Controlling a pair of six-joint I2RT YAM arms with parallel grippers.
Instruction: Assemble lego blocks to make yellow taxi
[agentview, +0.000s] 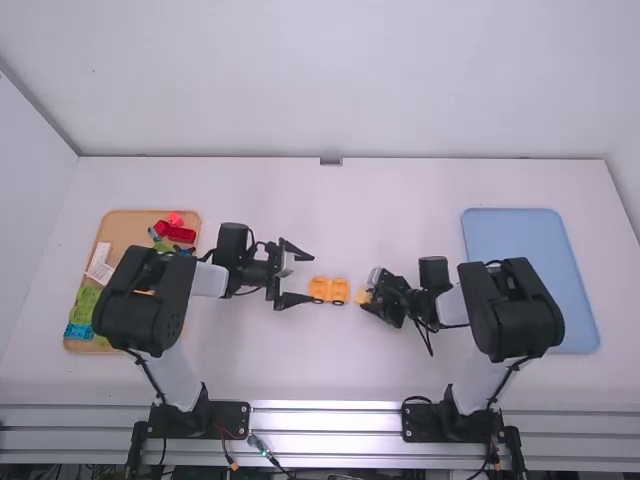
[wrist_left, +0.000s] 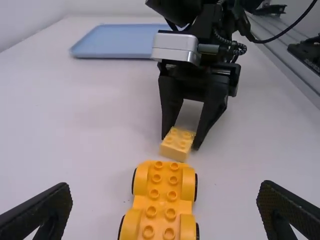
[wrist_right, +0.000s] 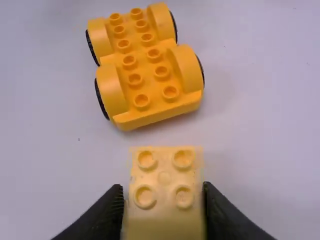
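Step in hand: bringing 1 pale yellow brick (wrist_left: 176, 145) to the orange-yellow wheeled chassis (wrist_right: 145, 67), judging by how close they lie; the brick is apart from it, just beyond 1 end.
Right gripper (wrist_right: 162, 189): closed on the brick, 1 finger at each of 2 sides.
Left gripper (agentview: 308, 277): fingers spread wide, nothing held, the chassis just beyond the opening.
Chassis place: on the white table (agentview: 360, 210), between the 2 grippers.
Next move: likely raise the brick over the chassis, square it to the 2 stud rows and press down; the left gripper could brace the base, which might otherwise roll.
Chassis make: smooth plastic, 4 rounded fenders (wrist_right: 189, 67), dark wheels beneath.
Brick make: plastic, blocky, 4 round studs on top.
Tan tray (agentview: 128, 225): holds spare blocks, red ones (agentview: 182, 235) included.
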